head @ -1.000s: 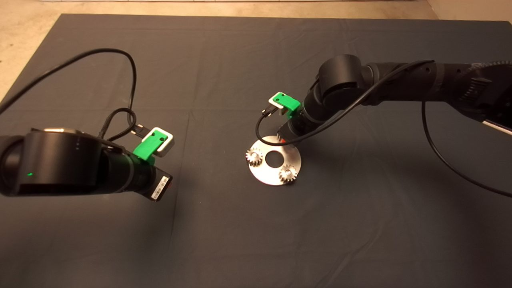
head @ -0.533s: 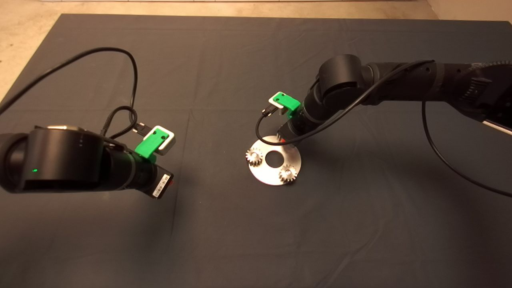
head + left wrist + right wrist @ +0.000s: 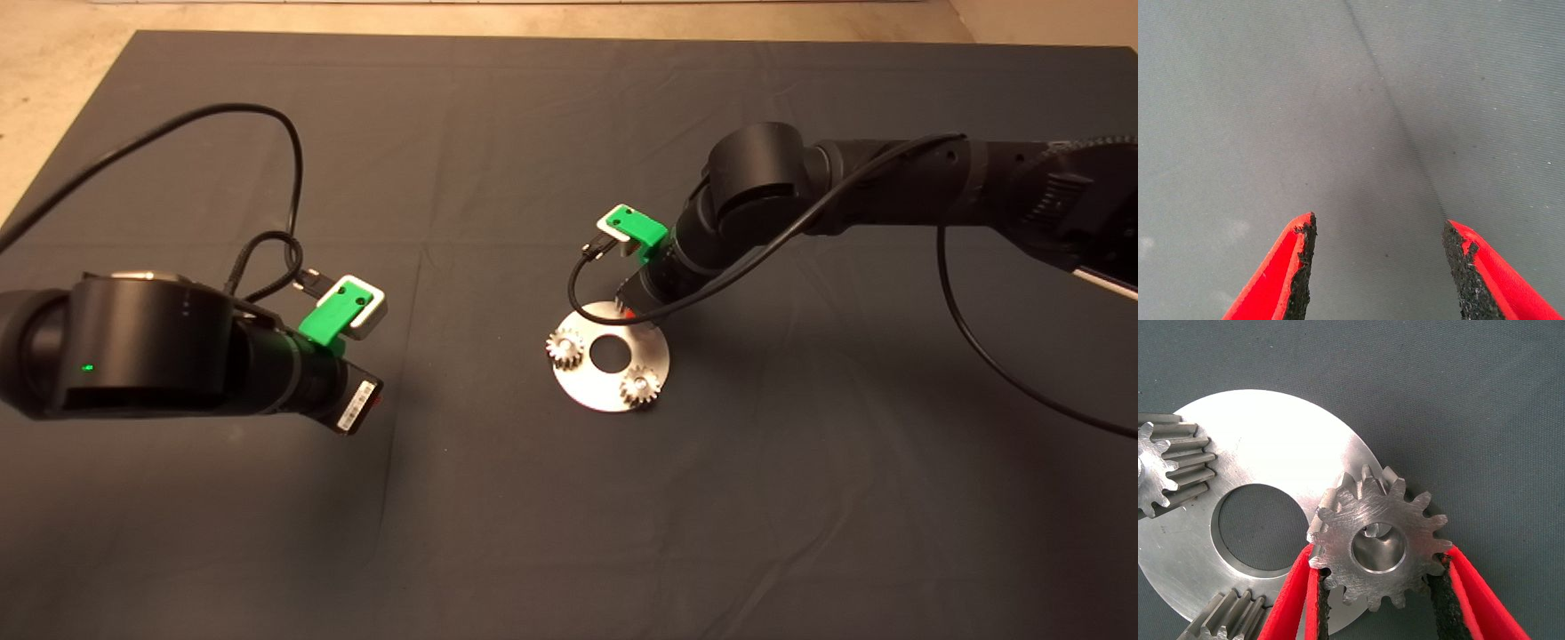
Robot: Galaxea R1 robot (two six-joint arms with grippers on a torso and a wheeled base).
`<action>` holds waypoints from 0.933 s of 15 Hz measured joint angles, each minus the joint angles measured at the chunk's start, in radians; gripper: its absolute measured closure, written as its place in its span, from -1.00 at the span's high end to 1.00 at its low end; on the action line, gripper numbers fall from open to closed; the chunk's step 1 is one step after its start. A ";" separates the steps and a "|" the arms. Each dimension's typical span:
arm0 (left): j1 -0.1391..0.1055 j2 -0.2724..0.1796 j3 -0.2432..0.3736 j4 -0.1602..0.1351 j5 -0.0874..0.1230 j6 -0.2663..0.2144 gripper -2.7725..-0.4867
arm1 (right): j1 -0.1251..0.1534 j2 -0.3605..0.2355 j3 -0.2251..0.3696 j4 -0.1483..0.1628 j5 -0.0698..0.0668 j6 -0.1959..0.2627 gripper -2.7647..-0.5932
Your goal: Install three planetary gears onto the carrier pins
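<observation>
Head view: two planetary gears are seen seated on the carrier disc, mid-mat; the right gripper is parked over the disc's far edge, presumably where the third pin stands, though that pin is hidden by the wrist. The left gripper is held clear over bare mat, well apart from the disc, likely to keep out of the way. Left wrist view: jaws are spread, nothing between them. Right wrist view: the third gear is pinched by its teeth between the right gripper's pads, flat face up, bore axis roughly vertical; a pin tip is glimpsed through the bore, slightly off-centre, so alignment is judged not quite finished.
</observation>
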 joint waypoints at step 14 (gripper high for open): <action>0.000 0.000 -0.014 0.000 -0.022 0.008 -0.28 | -0.008 -0.010 0.026 -0.002 -0.001 0.000 -0.78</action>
